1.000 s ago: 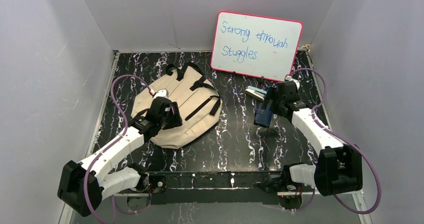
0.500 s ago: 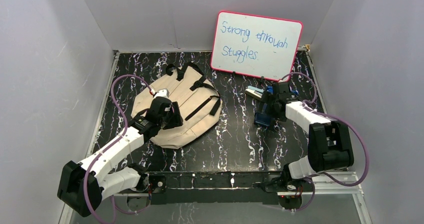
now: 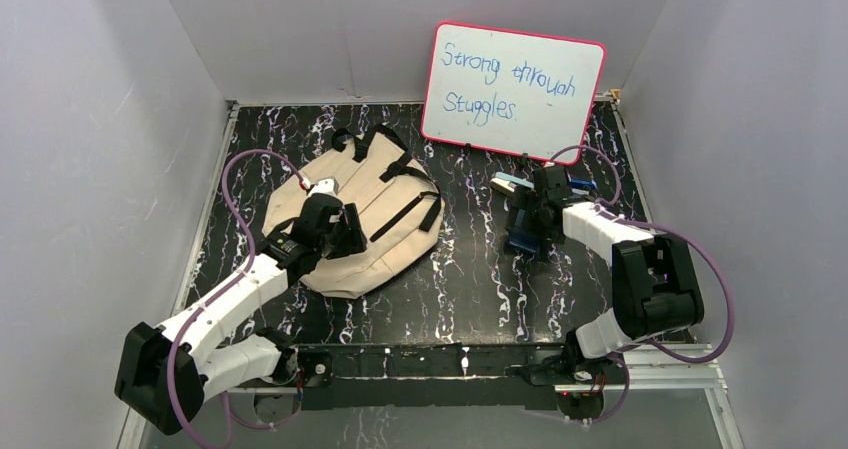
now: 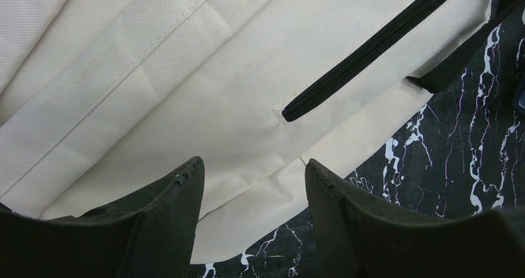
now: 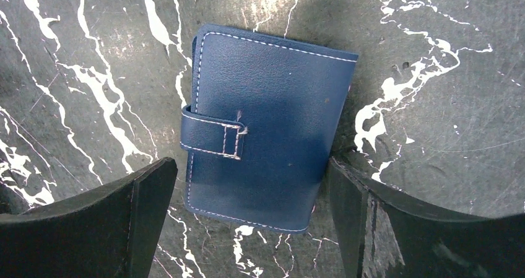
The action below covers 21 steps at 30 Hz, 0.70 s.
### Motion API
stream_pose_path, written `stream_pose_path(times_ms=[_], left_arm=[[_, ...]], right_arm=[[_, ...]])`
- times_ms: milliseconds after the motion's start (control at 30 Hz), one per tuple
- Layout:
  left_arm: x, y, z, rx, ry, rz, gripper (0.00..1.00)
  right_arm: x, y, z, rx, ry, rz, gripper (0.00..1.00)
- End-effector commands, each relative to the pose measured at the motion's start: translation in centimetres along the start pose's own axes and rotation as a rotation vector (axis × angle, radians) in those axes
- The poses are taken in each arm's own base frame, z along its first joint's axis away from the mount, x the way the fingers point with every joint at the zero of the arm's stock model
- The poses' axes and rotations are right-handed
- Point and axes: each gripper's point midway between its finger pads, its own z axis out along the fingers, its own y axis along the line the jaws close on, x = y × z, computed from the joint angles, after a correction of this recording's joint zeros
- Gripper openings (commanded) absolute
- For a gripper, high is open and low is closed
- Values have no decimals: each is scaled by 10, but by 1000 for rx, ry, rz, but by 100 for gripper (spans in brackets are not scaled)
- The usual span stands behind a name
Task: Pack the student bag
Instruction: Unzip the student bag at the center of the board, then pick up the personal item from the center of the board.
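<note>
The beige student bag (image 3: pixel 385 204) lies flat on the left half of the table, straps up. In the left wrist view its canvas (image 4: pixel 186 73) fills the frame, with a shut black zip (image 4: pixel 371 49). My left gripper (image 3: pixel 347 237) hovers over the bag's near right edge, open and empty (image 4: pixel 252 162). A blue notebook with a strap clasp (image 5: pixel 272 123) lies flat on the table at mid-right (image 3: pixel 522 237). My right gripper (image 3: pixel 533 219) stands right above it, open, its fingers on either side of the near end (image 5: pixel 251 166), not closed on it.
A pink-framed whiteboard (image 3: pixel 513 89) leans on the back wall. A small pale blue and white object (image 3: pixel 508 184) and another blue item (image 3: pixel 582 183) lie just behind the notebook. Grey walls close in the black marbled table (image 3: pixel 470 279) on three sides.
The right gripper has come down over the blue notebook and turned slightly. The left arm and the bag have not moved.
</note>
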Motion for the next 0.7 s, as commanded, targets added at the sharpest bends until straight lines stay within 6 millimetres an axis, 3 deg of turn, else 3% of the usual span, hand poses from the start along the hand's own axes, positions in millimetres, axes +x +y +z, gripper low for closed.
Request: stream_pose_path(times_ms=[0, 433, 667], left_arm=[[-7, -3, -3, 15, -21, -5, 58], [-7, -4, -4, 25, -23, -9, 58], [-16, -11, -11, 48, -45, -29, 58]], right_arm=[[-6, 1, -3, -1, -31, -12, 98], [13, -9, 13, 116, 30, -108, 94], [9, 12, 7, 26, -6, -128, 76]])
